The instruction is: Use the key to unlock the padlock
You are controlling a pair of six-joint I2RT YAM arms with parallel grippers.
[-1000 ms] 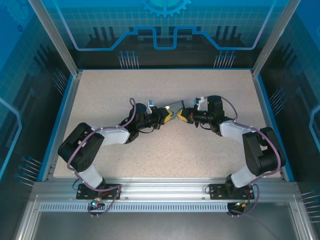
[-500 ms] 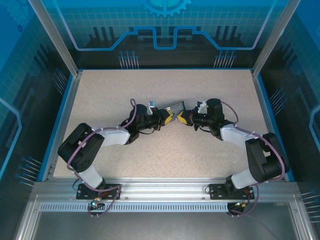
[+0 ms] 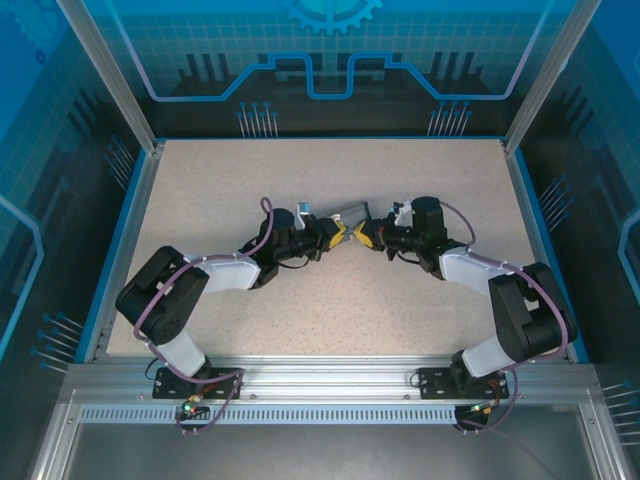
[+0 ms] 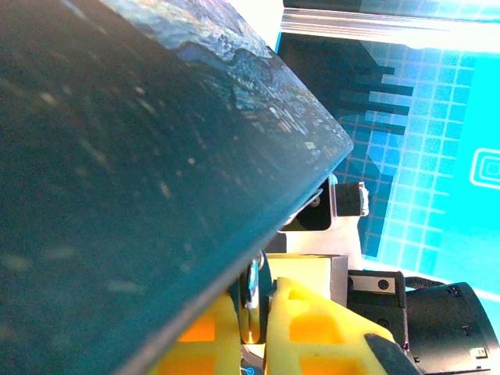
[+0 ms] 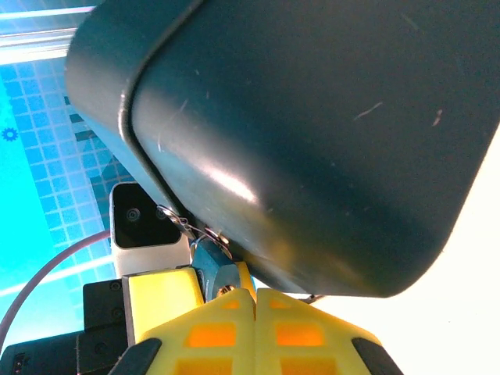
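Mid-tabletop (image 3: 300, 170), the left pincer (image 3: 338, 231) is pinched narrow, and it looks clamped on the padlock (image 5: 209, 264), bluish body with a brassy glint, tucked right under the dark tin box (image 5: 312, 117); just beside it, the right pincer (image 5: 255, 301) has its yellow fingers pressed flat together; whether they grip anything, I cannot tell.

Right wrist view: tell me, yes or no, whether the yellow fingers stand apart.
No, the right gripper has its yellow fingers pressed together, no gap between them.
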